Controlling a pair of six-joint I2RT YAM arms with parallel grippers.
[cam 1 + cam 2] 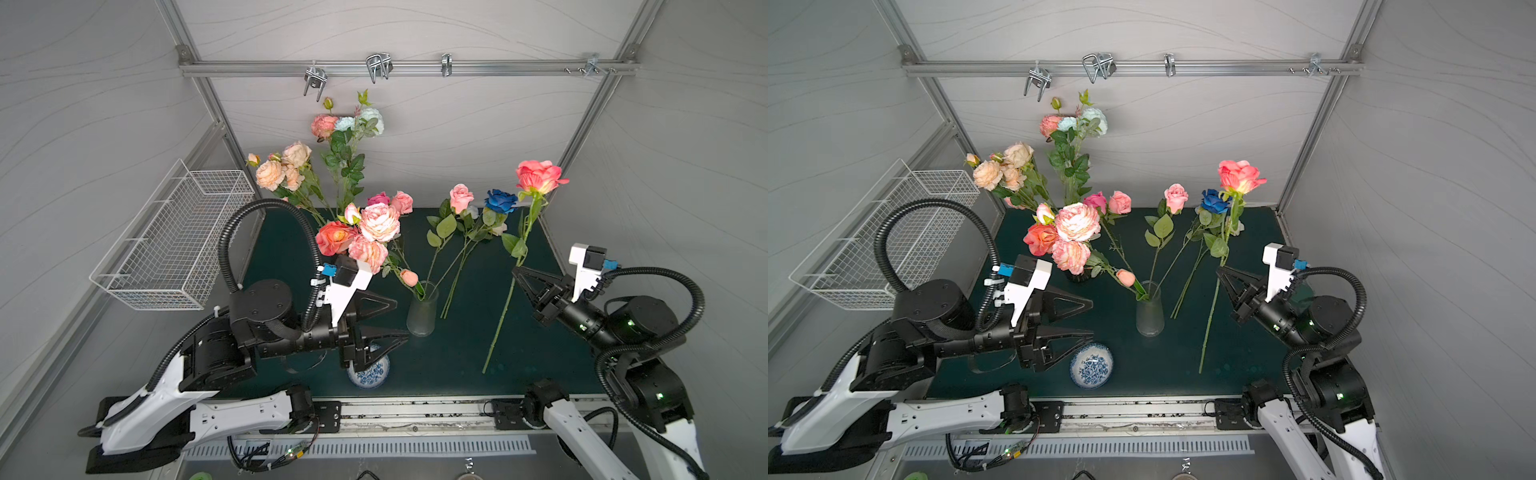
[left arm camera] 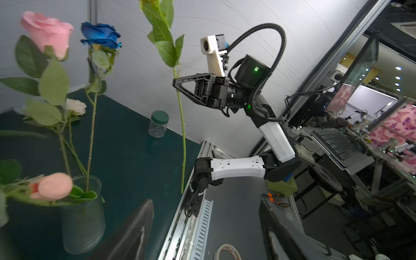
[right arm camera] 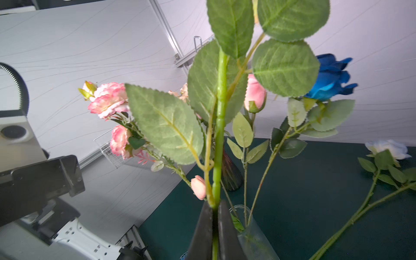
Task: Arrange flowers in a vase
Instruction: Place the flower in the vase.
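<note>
A wire basket [image 1: 174,249] hangs on the left wall. Beside it, over the left half of the green mat [image 1: 457,365], we see the left claw [image 1: 401,319] spread wide and empty. Its tips are aimed rightward at the frosted vase [image 1: 422,311] just beside them. A blue-and-white bowl [image 1: 1091,365] sits near the mat's front edge, just in front of that claw.

Behind the claw, a bunch [image 1: 345,166] of peach, pink and pale blue heads rises nearly upright from a dark vase [image 1: 1077,275].

The frosted vase stands upright near the mat's middle and holds three stems. A spray [image 1: 378,222] of pink-and-cream heads leans out to the left. A pink rose [image 1: 461,198] and a blue rose [image 1: 500,200] lean back and to the right, heads toward the rear wall.

Right of the vase, a white rose [image 3: 388,148] lies flat on the mat. Its head is near the back edge and its stem runs toward the front.

Over the mat's right side, the right claw [image 1: 516,273] is clenched on the coral rose [image 1: 538,176], gripping the stem just below the leaves. The rose's long axis is close to vertical, with the head up and tipped toward the rear wall. Its cut end points down at the mat's front right, and we cannot tell whether that end touches the mat.
</note>
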